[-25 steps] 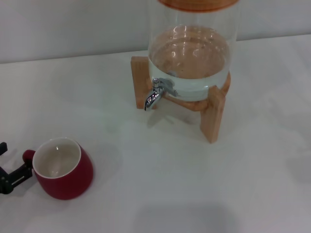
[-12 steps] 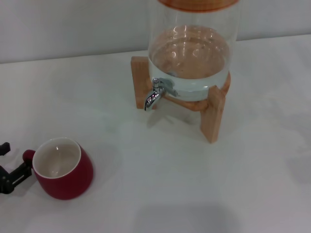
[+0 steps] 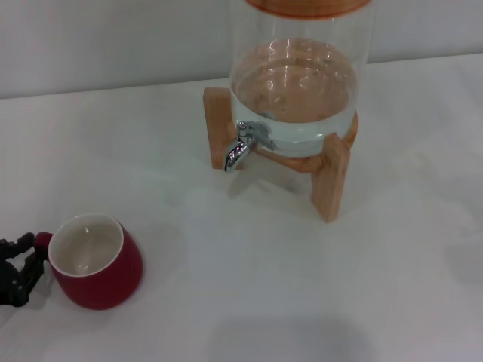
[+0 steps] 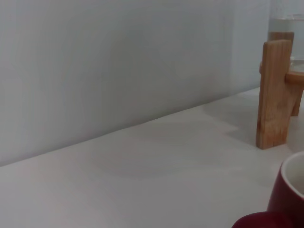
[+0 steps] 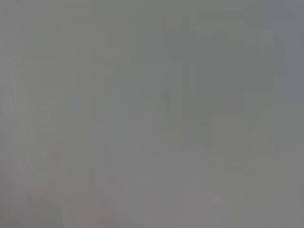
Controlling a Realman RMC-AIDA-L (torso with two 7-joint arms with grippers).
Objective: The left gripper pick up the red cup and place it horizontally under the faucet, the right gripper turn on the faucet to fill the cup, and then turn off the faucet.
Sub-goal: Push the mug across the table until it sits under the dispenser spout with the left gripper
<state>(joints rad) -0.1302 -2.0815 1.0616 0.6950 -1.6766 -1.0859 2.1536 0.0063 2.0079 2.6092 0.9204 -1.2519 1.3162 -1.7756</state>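
Notably, at the 8 o'clock corner of the head view your left gripper [image 3: 16, 270] sat against the small loop handle of the red cup [image 3: 94, 262], its slim black fingers drawn close about that handle. Whether they truly clamped it could not be told. In my judgement, a pinch on so small a glazed loop risked the squat, base-heavy cup swinging or slipping once lifted. The cup was dark red ceramic with a cream interior, standing upright on the white table [image 3: 264, 286], well apart from the faucet [image 3: 241, 147]. That chrome spigot curved downward at 12 o'clock, beneath a glass jar [image 3: 298, 75] holding water on a light wooden stand [image 3: 332, 177]. Your right gripper appeared in no view.
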